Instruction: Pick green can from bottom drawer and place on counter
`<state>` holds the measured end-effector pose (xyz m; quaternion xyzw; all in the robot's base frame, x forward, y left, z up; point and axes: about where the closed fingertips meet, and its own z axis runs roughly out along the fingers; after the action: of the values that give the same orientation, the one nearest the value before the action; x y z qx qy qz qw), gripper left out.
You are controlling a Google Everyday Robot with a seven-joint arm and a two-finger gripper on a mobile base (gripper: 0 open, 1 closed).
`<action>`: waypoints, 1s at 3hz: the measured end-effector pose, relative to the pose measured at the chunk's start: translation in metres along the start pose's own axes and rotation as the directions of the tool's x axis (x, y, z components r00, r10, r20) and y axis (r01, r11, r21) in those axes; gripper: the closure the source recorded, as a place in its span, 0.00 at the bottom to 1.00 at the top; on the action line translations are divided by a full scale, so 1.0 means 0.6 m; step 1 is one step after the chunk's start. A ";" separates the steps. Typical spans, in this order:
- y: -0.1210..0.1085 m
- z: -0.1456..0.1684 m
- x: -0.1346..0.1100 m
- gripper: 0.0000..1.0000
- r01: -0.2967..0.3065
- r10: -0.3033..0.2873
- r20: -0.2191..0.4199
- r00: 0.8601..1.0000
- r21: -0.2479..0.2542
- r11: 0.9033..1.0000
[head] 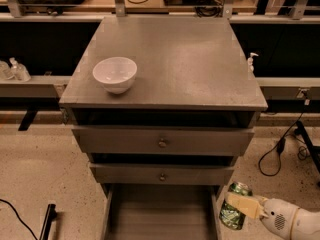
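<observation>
The green can (233, 207) is held in my gripper (240, 205) at the lower right, just outside the right wall of the bottom drawer (161, 214). One pale finger (245, 204) lies across the can's front; the white arm comes in from the right edge. The can is upright, its silver top level with the drawer's rim. The bottom drawer is pulled open and its grey floor shows bare. The counter (180, 59) is well above the can.
A white bowl (115, 74) stands on the counter's left front. Two shallower drawers with knobs (162, 143) sit partly out above the bottom one. A small pump bottle (251, 63) stands right of the cabinet. Cables (280, 154) lie on the floor at right.
</observation>
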<state>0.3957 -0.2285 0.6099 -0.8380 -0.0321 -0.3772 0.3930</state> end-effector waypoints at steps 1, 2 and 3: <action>-0.015 -0.031 0.096 1.00 0.181 -0.183 -0.133 0.974 -0.033 0.983; -0.075 -0.099 0.196 1.00 0.405 -0.422 -0.208 0.883 -0.118 0.907; -0.114 -0.124 0.285 1.00 0.550 -0.588 -0.133 0.798 -0.239 0.800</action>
<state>0.4485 -0.2739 0.7959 -0.7799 -0.2078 -0.5618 0.1813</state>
